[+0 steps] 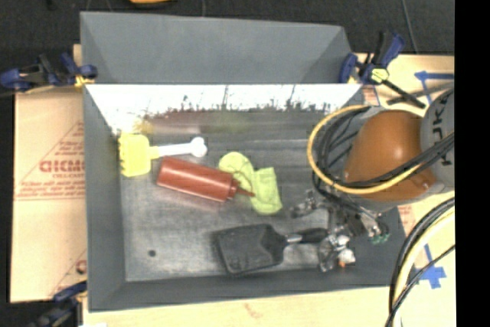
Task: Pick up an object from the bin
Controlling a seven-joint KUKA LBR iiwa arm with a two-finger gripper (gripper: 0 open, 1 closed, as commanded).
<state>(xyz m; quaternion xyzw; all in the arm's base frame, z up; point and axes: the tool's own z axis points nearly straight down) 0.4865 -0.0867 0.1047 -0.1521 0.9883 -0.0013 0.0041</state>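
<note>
Robot wrist, orange domed cover (387,149): sitting highest in the camera view, it is hanging over the right end of the bin, with yellow and black cables (320,165) looping round its left side. Grey metal bin (214,50): it is carrying four loose things on its floor, all well apart from the left wall save one. Black spatula-like tool (245,249): it is lying flat near the front wall, its broad dark head pointing left and its thin handle running right, towards the gripper. Red squeeze bottle (195,180): it is lying on its side in the middle of the floor, tilted a little, its narrow end pointing right and touching the soft yellow-green thing. Yellow-green crumpled soft thing (256,181): it is resting just right of the bottle and behind the black tool's head. Yellow-headed tool with a white handle (136,155): it is lying near the left wall, head to the left, handle reaching right above the bottle. Gripper (337,245): it is hanging low at the front right corner, just at the far end of the black tool's handle; whether it is open or closed, or gripping the handle, cannot be told here.
</note>
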